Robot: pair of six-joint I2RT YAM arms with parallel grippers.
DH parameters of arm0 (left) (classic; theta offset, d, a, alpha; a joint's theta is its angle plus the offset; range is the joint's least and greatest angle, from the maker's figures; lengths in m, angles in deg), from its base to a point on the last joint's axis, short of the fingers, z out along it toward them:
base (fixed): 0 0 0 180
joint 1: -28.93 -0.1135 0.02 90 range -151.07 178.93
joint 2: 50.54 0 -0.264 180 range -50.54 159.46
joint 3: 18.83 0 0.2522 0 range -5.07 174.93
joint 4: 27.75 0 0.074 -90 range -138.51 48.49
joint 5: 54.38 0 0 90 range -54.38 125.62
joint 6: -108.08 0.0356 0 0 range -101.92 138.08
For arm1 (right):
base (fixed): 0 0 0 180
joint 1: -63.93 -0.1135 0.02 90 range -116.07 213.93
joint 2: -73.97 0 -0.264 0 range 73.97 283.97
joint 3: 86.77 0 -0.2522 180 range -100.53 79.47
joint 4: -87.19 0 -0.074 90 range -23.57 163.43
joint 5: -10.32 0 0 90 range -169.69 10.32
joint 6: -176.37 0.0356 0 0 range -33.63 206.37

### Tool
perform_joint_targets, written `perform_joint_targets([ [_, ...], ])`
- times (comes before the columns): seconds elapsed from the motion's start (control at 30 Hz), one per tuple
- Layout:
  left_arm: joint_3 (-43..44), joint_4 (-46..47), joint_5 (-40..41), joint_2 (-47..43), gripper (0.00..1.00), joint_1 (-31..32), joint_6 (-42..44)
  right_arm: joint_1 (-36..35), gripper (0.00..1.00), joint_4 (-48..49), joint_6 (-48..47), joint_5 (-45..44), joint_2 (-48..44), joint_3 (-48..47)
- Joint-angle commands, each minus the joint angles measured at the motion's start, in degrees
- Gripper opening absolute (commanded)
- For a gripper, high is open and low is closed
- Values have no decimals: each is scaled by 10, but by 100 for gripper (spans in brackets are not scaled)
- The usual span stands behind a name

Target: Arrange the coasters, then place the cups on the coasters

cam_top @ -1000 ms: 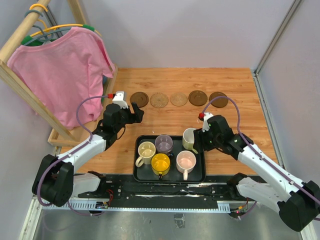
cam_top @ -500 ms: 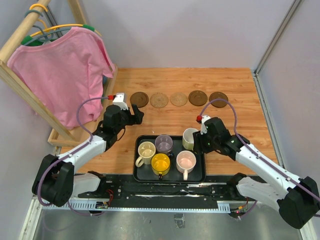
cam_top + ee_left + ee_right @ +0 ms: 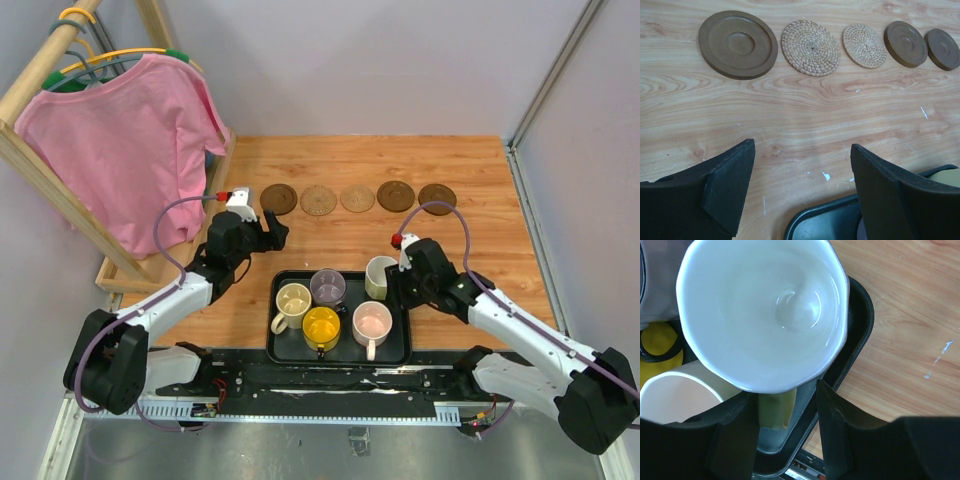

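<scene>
- Thing for the coming move: pale yellow-green cup [image 3: 379, 277], upright at the back right of the black tray [image 3: 338, 361], just beside the grey-purple cup [image 3: 327, 287] and behind the pink cup [image 3: 372, 322].
- State of the right fingers [image 3: 394, 290]: narrowed and set astride the handle [image 3: 776, 412] of that cup, one to each side. Sliver of gap visible on one side in the right wrist view, so judged not yet clamped.
- Governing relation: handle turned toward the right wrist and lying in the slot between the two fingers. Cup body directly beyond the fingertips, mouth up.
- Position of the coasters [image 3: 357, 198]: five in a straight row across the far part of the table [image 3: 470, 160], all bare and well apart from the tray. Dark brown at the left end and at the two right-hand places, two woven tan between.
- Nearer arm: the right, both for this cup and for the right end of the row.
- State of the left fingers [image 3: 270, 228]: wide apart, holding nothing, poised over bare table between the tray's far left corner and the leftmost coaster.
- Judgement: last gap to close on the handle, then a lift clear of the tray rim before any travel toward the row.
- Risk noted: tilt of a cup held by the handle alone, and a brush against the neighbouring cups.
</scene>
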Motion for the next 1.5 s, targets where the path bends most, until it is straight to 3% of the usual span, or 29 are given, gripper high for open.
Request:
perform_joint_targets([
  [0.0,-12,23,0,-13,81,5,-3,-16,45,22,5,-11,12,1],
  [0.27,-13,25,-1,-13,81,5,-3,-25,33,25,3,-11,30,-5],
  [0.43,-14,26,-1,-13,81,5,-3,-28,3,17,0,-15,28,-6],
  [0.47,-14,26,-1,-13,81,5,-4,-29,1,16,-2,-16,27,-7],
  [0.7,-18,29,2,-14,81,5,-6,-40,1,1,-20,-39,26,-27],
  [1.23,-17,37,20,-14,81,5,-1,-71,1,1,-104,-255,36,-143],
  [1.37,-13,41,17,-9,81,5,-4,-49,1,29,-136,-316,60,-174],
  [1.47,-7,41,17,-3,81,5,-4,3,1,67,-156,-307,83,-193],
])
